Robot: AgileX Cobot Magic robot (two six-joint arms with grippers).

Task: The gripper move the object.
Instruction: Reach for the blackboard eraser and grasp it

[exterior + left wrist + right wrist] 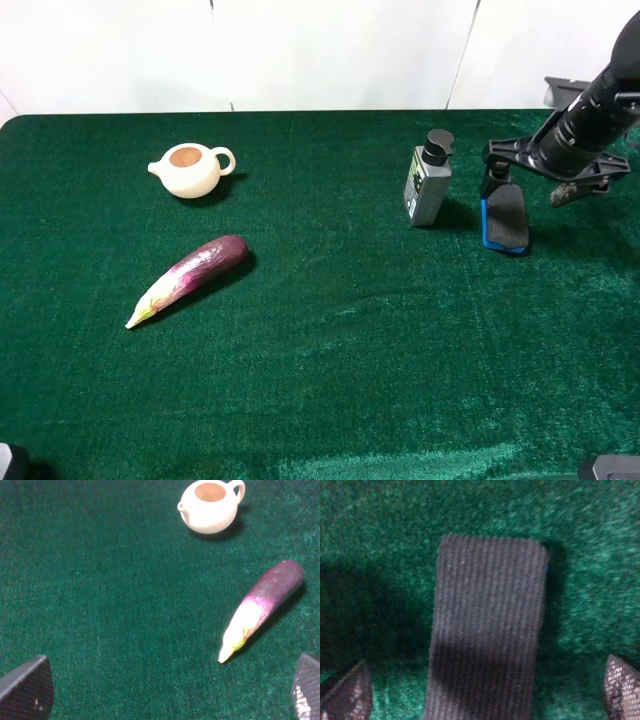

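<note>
No words, numbers or signs are showing clearly enough to read in any of the views. The grey pump bottle (428, 186), in the upper right of the high view, is wearing a pale label on its side. The marks on that label are too tiny and blurry to make out.

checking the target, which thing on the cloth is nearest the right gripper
The blue-backed eraser, right under the right gripper; the grey bottle stands farther off.
</note>
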